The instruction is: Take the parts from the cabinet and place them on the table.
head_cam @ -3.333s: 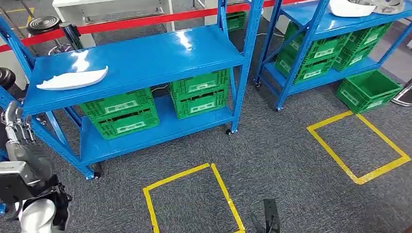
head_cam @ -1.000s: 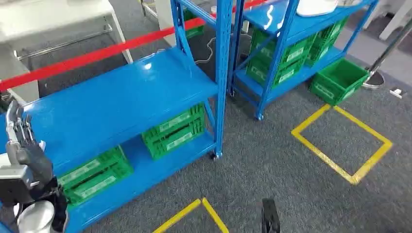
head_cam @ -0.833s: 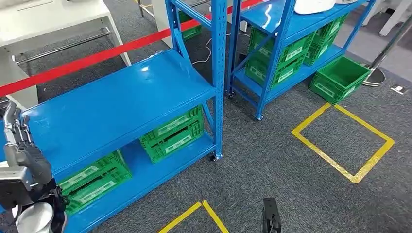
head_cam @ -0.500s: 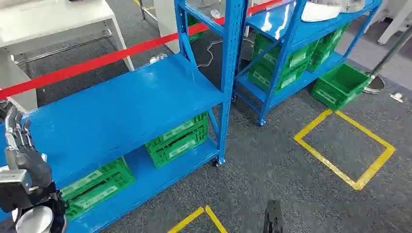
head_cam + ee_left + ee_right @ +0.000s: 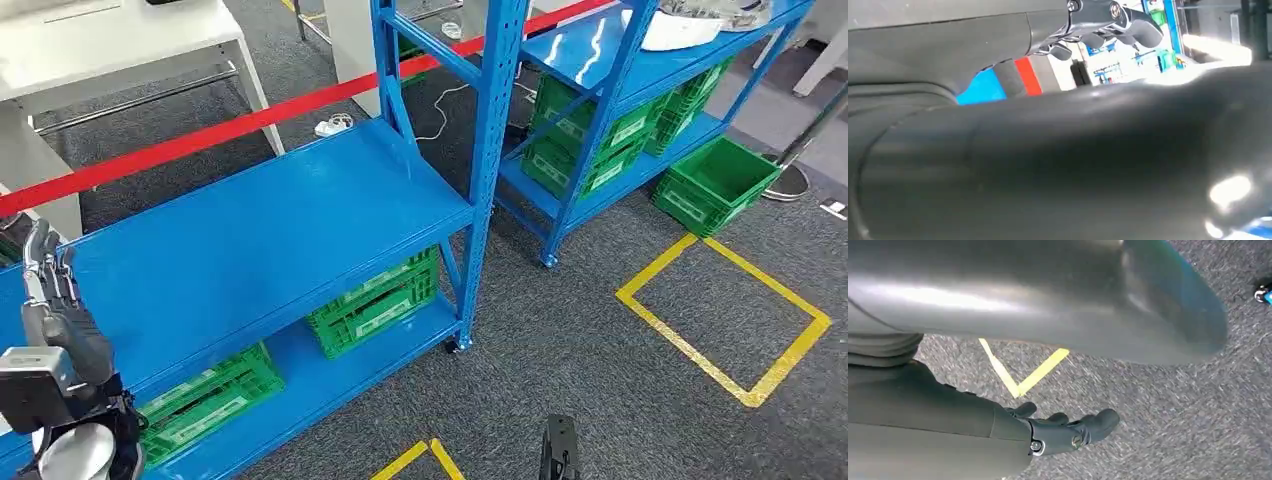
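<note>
A white molded part point(image 5: 672, 30) lies on the top shelf of the far blue cabinet point(image 5: 600, 50) at the upper right, with a greyer part point(image 5: 722, 10) beside it. The near blue cabinet point(image 5: 260, 230) has a bare top shelf. My left hand point(image 5: 55, 305) is raised at the lower left in front of that shelf, fingers straight and apart, holding nothing; its fingers point(image 5: 1108, 22) appear in the left wrist view too. My right hand point(image 5: 560, 455) hangs low over the carpet, and its fingers point(image 5: 1070, 430) hold nothing.
Green crates point(image 5: 375, 300) fill the near cabinet's lower shelf, others point(image 5: 590, 125) the far one, and one crate point(image 5: 715, 185) stands on the carpet. A red barrier tape point(image 5: 250, 125) runs behind. A yellow floor square point(image 5: 725, 320) marks the carpet at right. A white table point(image 5: 120, 30) stands behind.
The whole picture has shifted, so the camera has moved: the cabinets now sit slightly further right and lower. The white part on the near shelf has left the view. Both hands stay as before.
</note>
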### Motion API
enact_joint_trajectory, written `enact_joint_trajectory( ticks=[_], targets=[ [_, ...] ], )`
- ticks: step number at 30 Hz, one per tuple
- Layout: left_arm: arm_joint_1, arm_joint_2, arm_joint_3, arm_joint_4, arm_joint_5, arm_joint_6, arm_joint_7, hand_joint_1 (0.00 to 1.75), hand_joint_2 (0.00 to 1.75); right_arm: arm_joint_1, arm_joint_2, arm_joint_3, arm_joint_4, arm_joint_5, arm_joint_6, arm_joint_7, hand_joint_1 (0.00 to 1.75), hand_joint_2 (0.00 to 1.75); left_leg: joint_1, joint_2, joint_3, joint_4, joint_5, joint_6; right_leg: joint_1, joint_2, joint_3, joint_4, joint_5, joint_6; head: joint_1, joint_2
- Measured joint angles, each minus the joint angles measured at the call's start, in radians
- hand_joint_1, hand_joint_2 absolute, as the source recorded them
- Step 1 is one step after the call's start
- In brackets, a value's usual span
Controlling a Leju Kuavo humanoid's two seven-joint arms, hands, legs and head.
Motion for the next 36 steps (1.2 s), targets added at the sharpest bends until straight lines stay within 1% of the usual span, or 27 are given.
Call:
enact_joint_trajectory(
  ticks=[1,2,3,4,6,7,8,9,10,11,12,13,15,16,17,18,19,20,21,22,23,25,26,27,28,30,36],
  targets=[
    [0.002,0.001,0.000,-0.002,0.000,-0.006,0.006,0.00,0.00,0.000,0.004,0.000,0.000,0.000,0.000,-0.008,0.00,0.00,0.003,0.001,-0.002,0.008,-0.008,-0.004,-0.004,-0.002,0.014,-0.005,-0.001,-0.005,0.000,0.000],
    [0.001,0.001,0.000,-0.004,-0.002,-0.013,0.008,0.00,0.00,0.000,0.004,0.000,0.000,-0.001,-0.001,-0.014,0.00,0.00,0.003,0.003,-0.015,0.045,-0.014,-0.013,-0.005,-0.003,0.023,-0.005,-0.005,-0.011,-0.007,0.000],
    [0.000,0.001,0.000,-0.004,-0.004,-0.016,0.010,0.00,0.00,-0.001,0.004,0.000,0.000,-0.003,-0.003,-0.018,0.00,0.00,0.007,0.003,-0.050,0.105,-0.033,-0.019,-0.006,-0.006,0.028,-0.006,-0.009,-0.015,-0.007,0.000],
    [0.004,0.001,0.000,-0.003,-0.013,-0.016,0.010,0.00,0.00,-0.003,0.004,0.000,0.000,-0.005,-0.007,-0.020,0.00,0.00,0.011,0.004,-0.101,0.184,-0.066,-0.026,-0.006,-0.009,0.031,-0.006,-0.014,-0.017,-0.008,0.000],
    [0.017,0.002,-0.001,-0.002,-0.035,-0.015,0.009,0.00,0.00,-0.002,0.006,-0.001,0.000,-0.006,-0.012,-0.018,0.00,0.00,0.017,0.004,-0.176,0.278,-0.099,-0.030,-0.006,-0.017,0.039,-0.006,-0.025,-0.017,-0.008,0.000],
    [0.021,0.003,-0.001,-0.002,-0.047,-0.013,0.012,0.00,0.00,-0.001,0.006,-0.001,0.000,-0.006,-0.015,-0.015,0.00,0.00,0.020,0.004,-0.186,0.271,-0.081,-0.031,-0.007,-0.021,0.045,-0.006,-0.030,-0.015,-0.008,0.000],
    [0.022,0.003,-0.002,-0.002,-0.058,-0.012,0.021,0.00,0.00,0.000,0.007,-0.001,0.000,-0.006,-0.017,-0.010,0.00,0.00,0.021,0.006,-0.177,0.226,-0.040,-0.030,-0.007,-0.028,0.054,-0.006,-0.037,-0.013,-0.008,0.000],
    [0.022,0.003,-0.003,-0.002,-0.065,-0.012,0.030,0.00,0.00,0.000,0.007,-0.001,0.000,-0.006,-0.018,-0.008,0.00,0.00,0.021,0.011,-0.150,0.151,0.015,-0.029,-0.008,-0.036,0.064,-0.006,-0.044,-0.010,-0.008,0.000],
    [0.021,0.003,-0.003,-0.002,-0.067,-0.018,0.041,0.00,0.00,-0.001,0.009,-0.001,0.000,-0.005,-0.019,-0.008,0.00,0.00,0.019,0.032,-0.117,0.068,0.073,-0.024,-0.009,-0.043,0.075,-0.006,-0.051,-0.007,-0.008,0.000],
    [0.018,0.003,-0.003,0.001,-0.069,-0.028,0.053,0.00,0.00,-0.001,0.010,-0.001,0.000,-0.003,-0.019,-0.008,0.00,0.00,0.014,0.076,-0.100,0.011,0.094,-0.018,-0.007,-0.050,0.081,-0.007,-0.057,-0.002,-0.008,0.000],
    [0.013,0.003,-0.003,0.007,-0.070,-0.037,0.062,0.00,0.00,-0.001,0.010,-0.001,0.000,-0.002,-0.020,-0.008,0.00,0.00,0.002,0.090,-0.101,-0.002,0.045,-0.013,-0.003,-0.056,0.083,-0.004,-0.062,0.005,-0.012,0.000],
    [0.010,0.002,-0.005,0.013,-0.072,-0.046,0.070,0.00,1.75,-0.002,0.010,-0.001,0.000,-0.002,-0.021,-0.008,0.00,0.00,0.002,0.086,-0.093,0.006,0.060,0.000,0.000,-0.068,0.083,-0.006,-0.068,0.014,-0.010,0.000],
    [0.008,0.003,-0.004,0.025,-0.072,-0.055,0.076,0.00,1.75,-0.002,0.011,-0.001,0.000,-0.001,-0.020,-0.008,0.00,0.00,0.002,0.060,-0.096,0.006,0.072,0.010,0.005,-0.092,0.096,-0.010,-0.076,0.024,-0.010,0.000],
    [0.006,0.003,-0.005,0.031,-0.073,-0.059,0.080,0.00,1.75,-0.004,0.011,-0.001,0.000,-0.001,-0.019,-0.007,0.00,0.00,0.011,0.048,-0.088,-0.004,0.078,0.019,0.000,-0.093,0.096,-0.007,-0.085,0.031,-0.010,0.000],
    [0.001,0.002,-0.006,0.037,-0.076,-0.064,0.079,0.00,1.75,-0.005,0.011,-0.001,0.000,-0.002,-0.019,-0.007,0.00,0.00,0.011,0.042,-0.085,-0.006,0.077,0.023,-0.002,-0.057,0.092,0.015,-0.097,0.035,-0.008,0.000],
    [-0.008,-0.001,-0.011,0.046,-0.079,-0.066,0.083,0.00,1.75,-0.005,0.011,-0.002,0.000,-0.003,-0.020,-0.004,0.00,0.00,0.011,0.032,-0.085,-0.006,0.076,0.031,-0.002,-0.031,0.060,0.077,-0.130,0.036,-0.006,0.000],
    [-0.012,-0.003,-0.017,0.054,-0.084,-0.068,0.085,0.00,1.75,-0.004,0.011,-0.003,0.000,-0.003,-0.020,-0.002,0.00,0.00,0.011,0.024,-0.085,-0.006,0.074,0.035,-0.002,-0.019,0.019,0.152,-0.162,0.036,-0.001,0.000],
    [-0.012,-0.006,-0.022,0.061,-0.084,-0.068,0.085,0.00,1.75,-0.004,0.011,-0.004,0.000,-0.006,-0.020,-0.001,0.00,0.00,0.008,0.016,-0.084,-0.006,0.072,0.039,-0.001,-0.013,-0.028,0.232,-0.188,0.036,0.000,0.000],
    [-0.011,-0.007,-0.027,0.068,-0.086,-0.068,0.087,0.00,1.75,-0.003,0.012,-0.007,0.000,-0.010,-0.020,-0.001,0.00,0.00,0.006,0.008,-0.083,-0.005,0.070,0.041,0.000,-0.011,-0.065,0.283,-0.194,0.036,0.000,0.000],
    [-0.011,-0.008,-0.031,0.077,-0.088,-0.069,0.088,0.00,1.75,-0.003,0.012,-0.010,0.000,-0.011,-0.021,0.003,0.00,0.00,0.005,0.000,-0.081,-0.004,0.068,0.041,0.001,-0.010,-0.081,0.289,-0.175,0.035,0.000,0.000],
    [-0.012,-0.008,-0.034,0.082,-0.090,-0.069,0.088,0.00,1.75,-0.003,0.012,-0.012,0.000,-0.012,-0.023,0.006,0.00,0.00,0.004,-0.005,-0.077,-0.003,0.065,0.041,0.002,-0.010,-0.074,0.248,-0.134,0.032,0.000,0.000],
    [-0.014,-0.009,-0.038,0.088,-0.091,-0.069,0.088,0.00,1.75,-0.004,0.012,-0.014,0.000,-0.012,-0.024,0.008,0.00,0.00,0.004,-0.013,-0.069,0.002,0.056,0.035,0.002,-0.009,-0.015,0.086,-0.029,0.024,0.002,0.000],
    [-0.016,-0.009,-0.039,0.091,-0.090,-0.069,0.088,0.00,1.75,-0.004,0.012,-0.016,0.000,-0.012,-0.024,0.008,0.00,0.00,0.004,-0.013,-0.068,0.005,0.051,0.031,0.003,-0.007,0.008,0.020,-0.013,0.018,0.002,0.000],
    [-0.019,-0.009,-0.041,0.094,-0.090,-0.069,0.088,0.00,1.75,-0.005,0.012,-0.016,0.000,-0.012,-0.024,0.008,0.00,0.00,-0.004,-0.016,-0.071,0.013,0.046,0.024,0.008,-0.005,0.020,0.004,-0.023,0.017,0.002,0.000],
    [-0.020,-0.009,-0.043,0.096,-0.091,-0.069,0.089,0.00,1.75,-0.006,0.013,-0.016,0.000,-0.012,-0.024,0.009,0.00,0.00,-0.003,-0.017,-0.072,0.009,0.047,0.020,0.005,-0.004,0.019,0.005,-0.021,0.014,0.001,0.000],
    [-0.021,-0.009,-0.045,0.099,-0.091,-0.070,0.088,0.00,1.75,-0.005,0.016,-0.017,0.000,-0.013,-0.025,0.008,0.00,0.00,-0.005,-0.015,-0.068,0.006,0.046,0.031,0.006,-0.003,0.021,0.001,-0.018,0.016,0.002,0.000],
    [-0.029,-0.009,-0.045,0.108,-0.092,-0.069,0.088,0.00,1.75,-0.005,0.016,-0.019,0.000,-0.013,-0.025,0.009,0.00,0.00,-0.006,-0.013,-0.058,-0.008,0.049,0.024,0.006,0.000,0.024,0.001,-0.021,0.009,0.001,0.000]
  ],
)
